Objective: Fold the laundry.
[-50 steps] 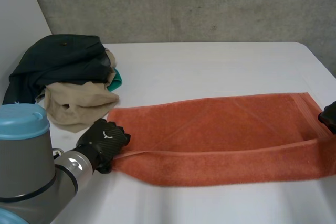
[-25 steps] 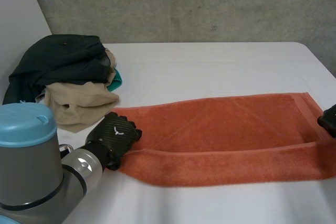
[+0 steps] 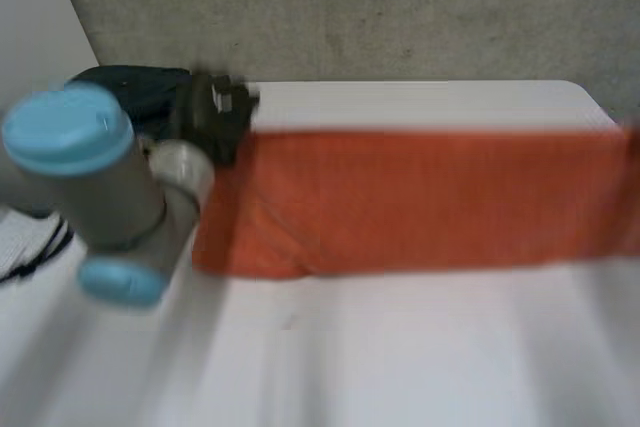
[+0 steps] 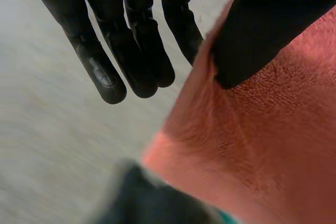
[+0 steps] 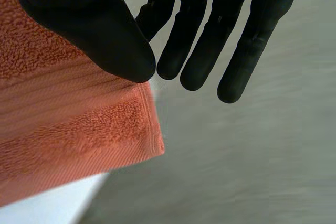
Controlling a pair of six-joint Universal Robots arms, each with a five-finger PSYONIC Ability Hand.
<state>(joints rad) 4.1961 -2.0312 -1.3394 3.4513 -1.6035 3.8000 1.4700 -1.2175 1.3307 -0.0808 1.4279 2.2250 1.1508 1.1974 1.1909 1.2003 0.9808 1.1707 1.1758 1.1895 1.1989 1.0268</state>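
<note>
The white table (image 3: 420, 347) is bare across its near part, and the grey concrete wall (image 3: 400, 7) stands behind it. The orange towel (image 3: 430, 202), which a second ago lay flat on the table with its near edge turned over, is now off the surface. It hangs as one long band over the far half of the table, stretched tight between the two hands, and its top edge is almost level. Near its lower left corner the cloth looks doubled.

I judge that the lift serves to let the towel fall straight, so that it can be laid down again as a cleaner fold. The fold itself is not yet finished.

The left arm (image 3: 110, 187) has swung up and away from the near edge. The left hand (image 3: 215, 112) grasps the upper left corner: in the left wrist view its thumb presses on the cloth while the fingers (image 4: 131, 51) stay straight. The right hand (image 5: 210, 35) grasps the other end in the same way, its thumb on the hemmed corner and its fingers straight behind.

A dark garment (image 3: 130, 92) from the laundry pile lies just behind the left hand. It is very near the towel's left end, so that end could brush it or come down on it.
</note>
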